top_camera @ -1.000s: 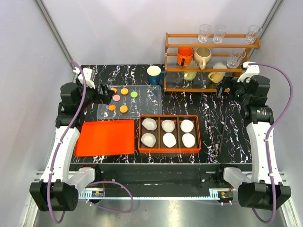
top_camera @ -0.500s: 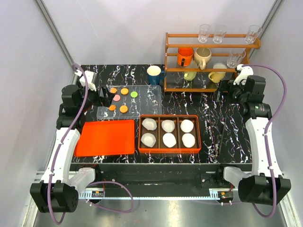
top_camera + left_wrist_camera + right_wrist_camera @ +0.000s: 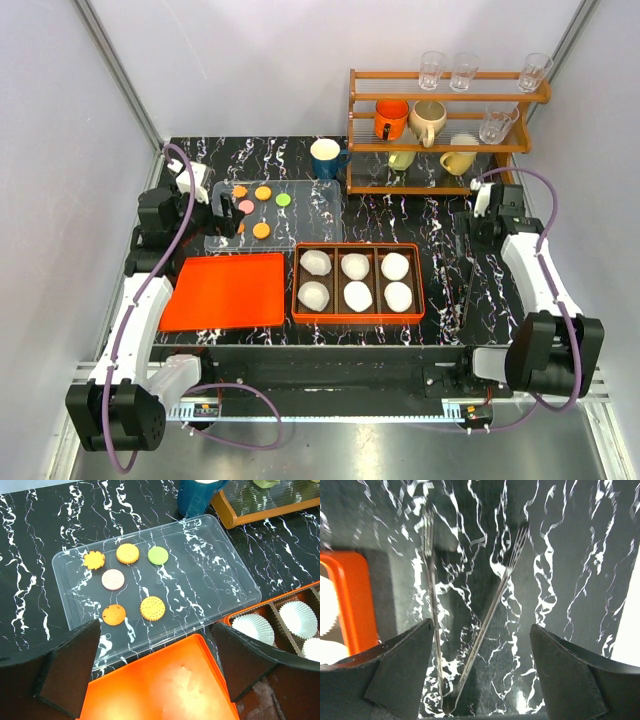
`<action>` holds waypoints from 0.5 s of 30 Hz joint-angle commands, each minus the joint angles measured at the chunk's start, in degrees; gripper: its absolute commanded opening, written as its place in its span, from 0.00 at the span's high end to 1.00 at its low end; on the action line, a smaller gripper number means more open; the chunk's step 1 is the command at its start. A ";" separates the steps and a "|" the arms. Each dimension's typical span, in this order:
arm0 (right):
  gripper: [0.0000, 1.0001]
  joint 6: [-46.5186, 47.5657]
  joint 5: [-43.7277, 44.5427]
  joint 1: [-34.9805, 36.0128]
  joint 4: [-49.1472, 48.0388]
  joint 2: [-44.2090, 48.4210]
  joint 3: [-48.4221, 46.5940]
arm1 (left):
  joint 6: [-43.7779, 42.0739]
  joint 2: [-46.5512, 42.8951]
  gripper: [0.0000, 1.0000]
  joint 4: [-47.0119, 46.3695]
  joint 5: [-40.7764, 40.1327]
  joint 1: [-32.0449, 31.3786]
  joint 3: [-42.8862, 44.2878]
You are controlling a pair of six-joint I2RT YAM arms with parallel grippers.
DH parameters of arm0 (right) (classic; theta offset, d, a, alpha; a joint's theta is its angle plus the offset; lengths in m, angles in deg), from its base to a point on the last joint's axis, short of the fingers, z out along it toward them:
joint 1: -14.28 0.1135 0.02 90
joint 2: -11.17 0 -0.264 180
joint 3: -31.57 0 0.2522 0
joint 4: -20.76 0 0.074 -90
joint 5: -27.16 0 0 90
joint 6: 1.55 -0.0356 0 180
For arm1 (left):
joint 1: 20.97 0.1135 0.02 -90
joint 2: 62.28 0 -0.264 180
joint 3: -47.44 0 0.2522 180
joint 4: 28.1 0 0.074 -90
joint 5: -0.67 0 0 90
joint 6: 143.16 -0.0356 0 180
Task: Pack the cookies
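Black marbled table (image 3: pixel 450 200) filled middle of top view: six cookies (image 3: pixel 261 230) lay on clear tray (image 3: pixel 315 220), upper left of centre; left gripper (image 3: pixel 218 210) sat beside tray's left edge, right gripper (image 3: pixel 470 225) at right.
Left wrist: jaws stood wide apart, empty; cookies upper left.
Right wrist: jaws stood wide apart, empty, above thin metal utensil (image 3: pixel 492 607).

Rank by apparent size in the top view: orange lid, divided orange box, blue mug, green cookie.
Largest: orange lid and divided orange box, about alike, can't rank them.
Then blue mug.
Smallest: green cookie.

I count six cookies (image 3: pixel 128 553) lying flat and apart on the clear tray (image 3: pixel 210 570): four orange, one pink, one green.
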 commanded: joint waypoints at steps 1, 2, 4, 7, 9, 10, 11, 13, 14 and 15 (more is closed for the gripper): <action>0.15 3.79 4.36 0.22 -1.94 -1.84 3.22 | -1.80 -0.02 0.01 -3.06 0.42 0.15 -0.76; 0.16 3.88 4.70 0.22 -2.29 -3.06 3.48 | -1.71 -0.02 0.01 -3.15 0.25 0.15 -0.85; 0.17 4.49 5.58 0.13 -2.90 -5.17 4.19 | -1.45 -0.02 0.01 -3.41 0.33 0.06 -1.03; 0.21 5.02 4.89 -0.92 -3.78 -8.16 4.72 | -1.27 -0.20 0.01 -3.50 0.77 0.15 -1.20; 0.25 5.20 3.66 -1.27 -4.14 -9.75 4.63 | -1.27 -0.37 0.01 -3.50 0.69 0.15 -1.38; 0.26 5.28 3.48 -1.62 -4.31 -10.97 4.63 | -1.36 -0.72 0.01 -3.50 0.60 0.15 -1.38; 0.28 5.37 3.30 -1.80 -4.75 -11.86 4.63 | -1.45 -0.90 0.01 -3.59 0.60 0.15 -1.73; 0.34 5.64 2.95 -2.06 -5.28 -13.96 4.63 | -1.54 -1.16 0.01 -3.68 0.60 0.15 -1.99; 0.35 5.72 2.95 -2.24 -5.71 -14.67 4.54 | -1.62 -1.16 0.01 -3.76 0.60 0.15 -2.08; 0.37 5.72 2.69 -2.42 -5.81 -15.29 4.28 | -1.71 -1.16 0.01 -3.76 0.60 0.15 -2.17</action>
